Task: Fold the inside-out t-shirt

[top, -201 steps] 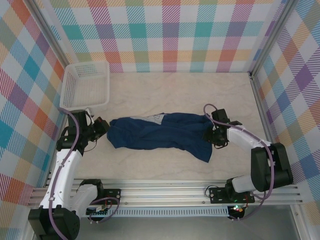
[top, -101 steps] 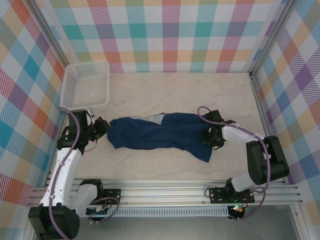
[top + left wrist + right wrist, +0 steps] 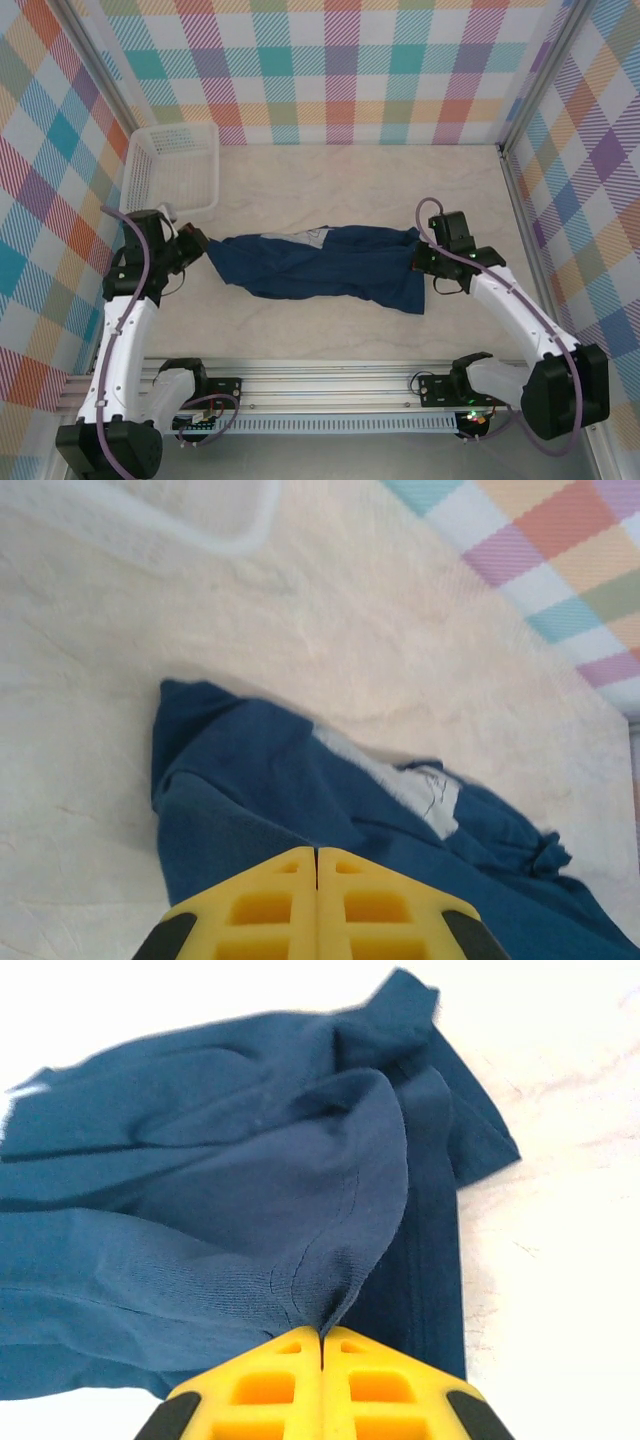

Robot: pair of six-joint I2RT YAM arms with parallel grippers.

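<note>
Inside-out t-shirt (image 3: pixel 320 265) lies in the middle of the table (image 3: pixel 350 190) in the top camera. It is pulled into a long, lumpy strip that runs from left to right. The left gripper (image 3: pixel 200 243) is at its left end and the right gripper (image 3: pixel 420 258) is at its right end. Each one pinches the cloth, so the shirt looks stretched between them. That is likely done to pull it out flat before any fold. A white basket (image 3: pixel 175 128) with small holes sits in the far left corner, apart from the shirt.

From the left wrist camera, the left gripper (image 3: pixel 317 852) has yellow fingers pressed tight together. The dark blue t-shirt (image 3: pixel 250 780) runs right under their tips. It seems clamped on the cloth, though the bite itself is hidden. The cloth is soft and bunched in thick folds. A pale grey patch (image 3: pixel 400 790) shows among them. The table (image 3: pixel 100 680) is pale with faint wavy lines.

From the right wrist camera, the right gripper (image 3: pixel 321 1335) is squeezed shut on a fold of the t-shirt (image 3: pixel 200 1190). The cloth rises to a point at the tips, like a little tent, and a thin seam (image 3: pixel 345 1210) runs down into it. A flat hem edge (image 3: pixel 435 1260) lies on the table (image 3: pixel 560 1210) beside it. The shirt is not folded yet.
</note>
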